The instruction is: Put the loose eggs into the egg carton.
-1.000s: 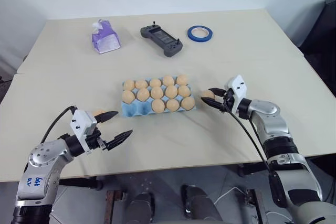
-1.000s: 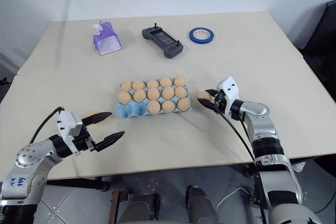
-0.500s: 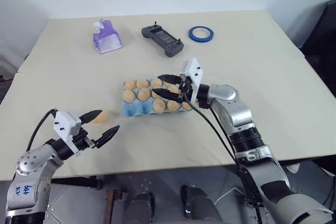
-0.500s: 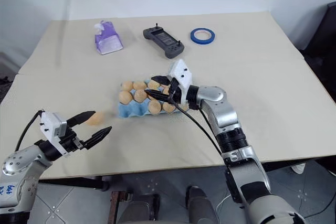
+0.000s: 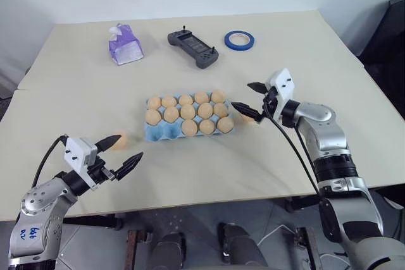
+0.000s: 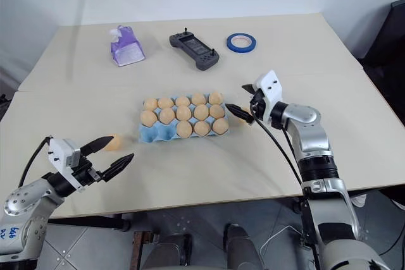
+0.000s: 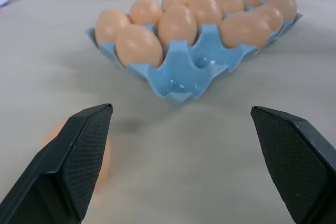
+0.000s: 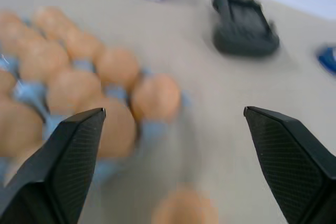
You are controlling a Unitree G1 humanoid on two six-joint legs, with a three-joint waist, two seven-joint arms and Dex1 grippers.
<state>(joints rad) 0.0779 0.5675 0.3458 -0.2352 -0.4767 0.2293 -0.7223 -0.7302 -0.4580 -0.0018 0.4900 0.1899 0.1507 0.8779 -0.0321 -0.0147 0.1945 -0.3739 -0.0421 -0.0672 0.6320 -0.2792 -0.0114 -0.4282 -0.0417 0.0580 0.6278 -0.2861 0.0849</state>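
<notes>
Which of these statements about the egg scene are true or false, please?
1. The egg carton has empty cups in its front row. True: two, at the robot's left end.
2. The left tool is shut on an egg. False: it is open, and a loose egg lies on the table beside one finger.
3. A blue tape roll lies on the far part of the table. True.
4. The purple tissue pack is to the right of the black controller. False: it is to its left.
5. The right tool is open. True.
</notes>
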